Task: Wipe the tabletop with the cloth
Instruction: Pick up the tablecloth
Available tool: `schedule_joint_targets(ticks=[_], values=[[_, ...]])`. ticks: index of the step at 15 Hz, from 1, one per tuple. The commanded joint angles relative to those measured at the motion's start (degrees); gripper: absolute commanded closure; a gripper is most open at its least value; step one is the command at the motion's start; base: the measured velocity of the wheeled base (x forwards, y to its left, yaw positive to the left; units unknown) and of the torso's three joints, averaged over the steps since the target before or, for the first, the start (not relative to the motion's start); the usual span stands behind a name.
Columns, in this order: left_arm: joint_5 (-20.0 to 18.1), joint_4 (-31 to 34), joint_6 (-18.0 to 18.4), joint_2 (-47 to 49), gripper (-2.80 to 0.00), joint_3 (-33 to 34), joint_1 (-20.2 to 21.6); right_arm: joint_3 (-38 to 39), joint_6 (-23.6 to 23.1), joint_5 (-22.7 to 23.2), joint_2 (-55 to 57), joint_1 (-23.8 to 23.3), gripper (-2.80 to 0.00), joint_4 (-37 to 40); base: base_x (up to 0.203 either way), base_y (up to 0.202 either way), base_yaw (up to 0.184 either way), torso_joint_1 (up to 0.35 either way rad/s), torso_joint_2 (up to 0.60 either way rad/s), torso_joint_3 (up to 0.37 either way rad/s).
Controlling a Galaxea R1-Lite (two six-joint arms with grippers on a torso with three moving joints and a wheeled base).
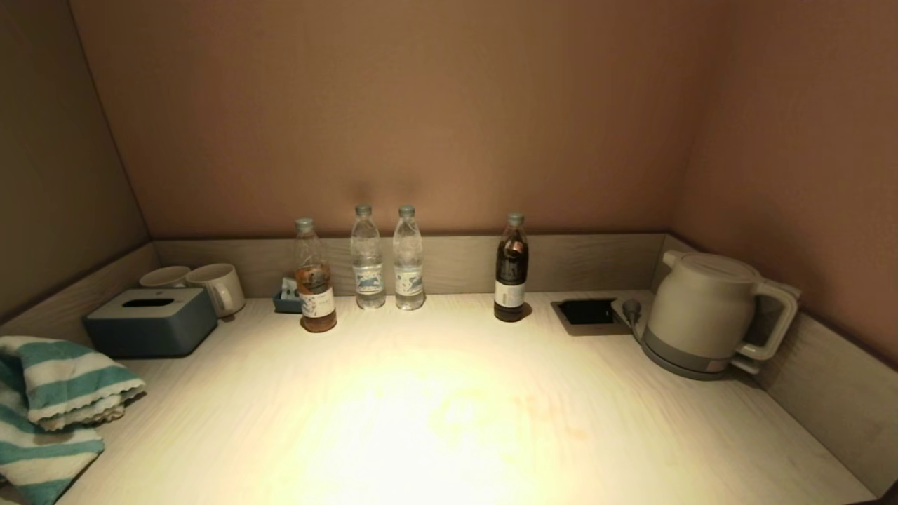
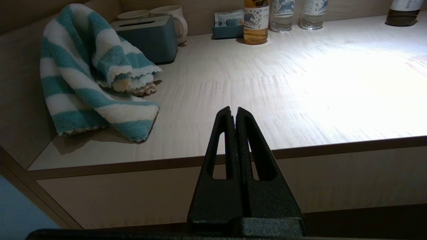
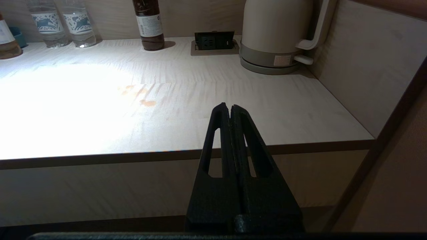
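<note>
The teal and white striped cloth [image 1: 49,407] lies crumpled at the front left of the tabletop [image 1: 435,407], leaning on the left rim; it also shows in the left wrist view [image 2: 93,80]. Small orange-brown stains [image 3: 146,102] mark the tabletop right of the bright lit patch. My left gripper [image 2: 233,110] is shut and empty, held before the counter's front edge, to the right of the cloth. My right gripper [image 3: 228,107] is shut and empty, also before the front edge, toward the right side. Neither gripper shows in the head view.
A grey-blue tissue box [image 1: 151,321] and two mugs [image 1: 217,287] stand behind the cloth. Several bottles [image 1: 379,259] line the back rim, a dark one [image 1: 511,270] to their right. A black recess [image 1: 586,312] and a cream kettle [image 1: 708,312] sit at the back right.
</note>
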Motion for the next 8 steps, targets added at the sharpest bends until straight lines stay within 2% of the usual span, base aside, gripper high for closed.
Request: schedule_joint_targets(ticks=[1, 8], values=[[0.0, 0.0, 0.2, 0.0, 0.0, 0.0, 0.0, 0.0, 0.0, 0.0, 0.0, 0.0, 0.0, 0.0, 0.0, 0.0, 0.0, 0.0, 0.0, 0.0], [0.1, 0.0, 1.0, 0.0, 0.0, 0.0, 0.0, 0.0, 0.0, 0.0, 0.0, 0.0, 0.0, 0.0, 0.0, 0.0, 0.0, 0.0, 0.0, 0.0]])
